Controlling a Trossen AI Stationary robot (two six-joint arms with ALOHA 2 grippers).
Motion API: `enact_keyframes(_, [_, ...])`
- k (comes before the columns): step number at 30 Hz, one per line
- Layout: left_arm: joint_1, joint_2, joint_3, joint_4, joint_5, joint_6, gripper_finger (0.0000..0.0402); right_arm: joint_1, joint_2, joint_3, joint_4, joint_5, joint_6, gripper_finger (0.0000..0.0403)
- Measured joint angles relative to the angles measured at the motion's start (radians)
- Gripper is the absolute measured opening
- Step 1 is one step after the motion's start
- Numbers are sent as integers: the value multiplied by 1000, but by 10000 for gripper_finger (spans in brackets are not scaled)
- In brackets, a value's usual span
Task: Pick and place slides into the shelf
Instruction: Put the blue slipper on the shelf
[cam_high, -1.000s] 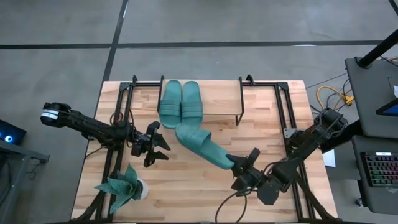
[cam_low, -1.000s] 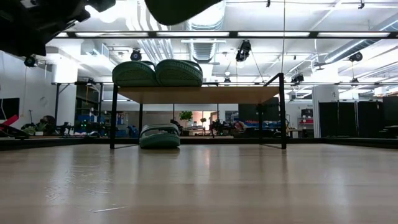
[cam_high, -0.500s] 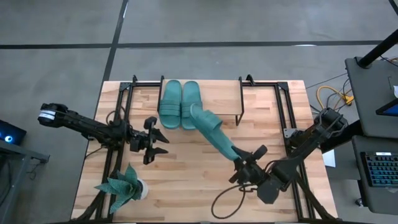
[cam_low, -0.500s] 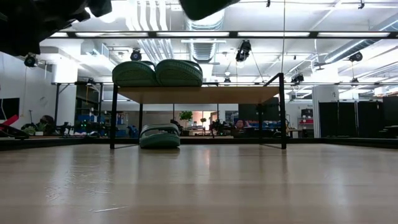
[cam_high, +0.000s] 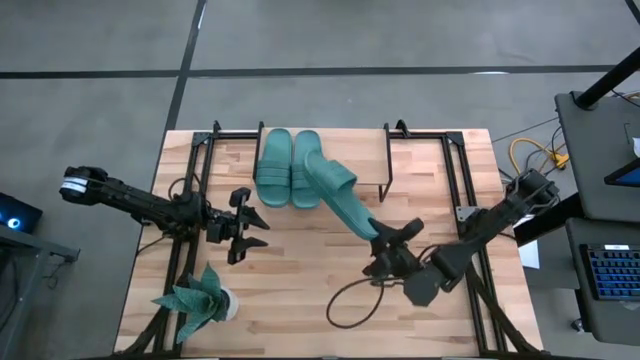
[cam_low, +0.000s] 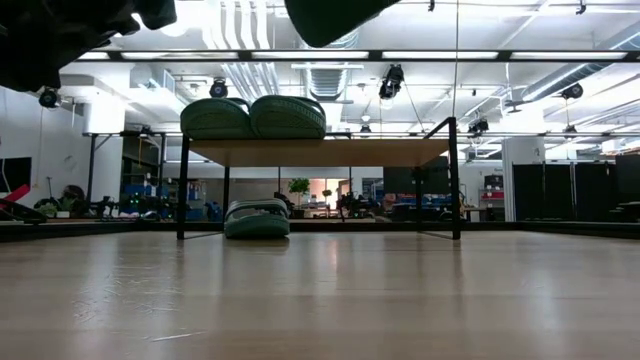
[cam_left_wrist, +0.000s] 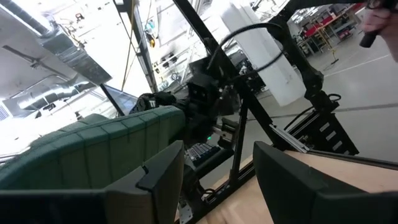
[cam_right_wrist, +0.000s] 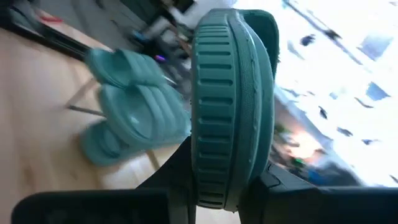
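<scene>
Slides and shelf share your wooden worktop (cam_high: 300, 290), which fills the centre of the overhead frame between black side frames. The shelf (cam_high: 350, 170), a light plank on thin black wire legs, stands at the upper middle of that frame. Two slides (cam_high: 291, 168) lie side by side on its plank, toward its left end; in the table-level view they (cam_low: 252, 117) show as twin green humps on top, left of centre. A third slide (cam_low: 257, 218) rests on the worktop under the plank, also toward the left legs.

Your right arm reaches in from the lower right of the overhead frame. Its claw (cam_high: 388, 243) is clenched on the heel end of the fourth slide (cam_high: 340, 195), which is lifted off the worktop and angled up-left, its toe end over the shelf's plank just beside the stacked pair. In the right wrist view the held slide (cam_right_wrist: 227, 106) stands on edge between the dark fingers, ribbed sole rim facing the camera, with the other slides blurred beyond.

Your left arm lies across the left of the overhead frame, its claw (cam_high: 250, 224) released, fingers apart and grasping nothing, above bare worktop left of the shelf.

A teal leafy plant (cam_high: 198, 300) in a white pot sits at the lower left.
</scene>
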Motion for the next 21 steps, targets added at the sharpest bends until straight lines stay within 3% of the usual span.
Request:
enact_keyframes(5, [0,1,0,1,-2,5,177,-44,-107,-33,-45,-333,58,60])
enact_keyframes(8, [0,1,0,0,-2,6,177,-97,-197,-34,-199,-572,218,60])
enact_keyframes(10, [0,2,0,1,-2,7,177,-138,-252,-35,-275,-637,330,60])
enact_keyframes(14, [0,1,0,0,-2,8,177,-173,-339,-36,-360,-559,382,60])
enact_keyframes(21, [0,2,0,0,-2,8,177,-196,-474,-36,-390,-287,332,60])
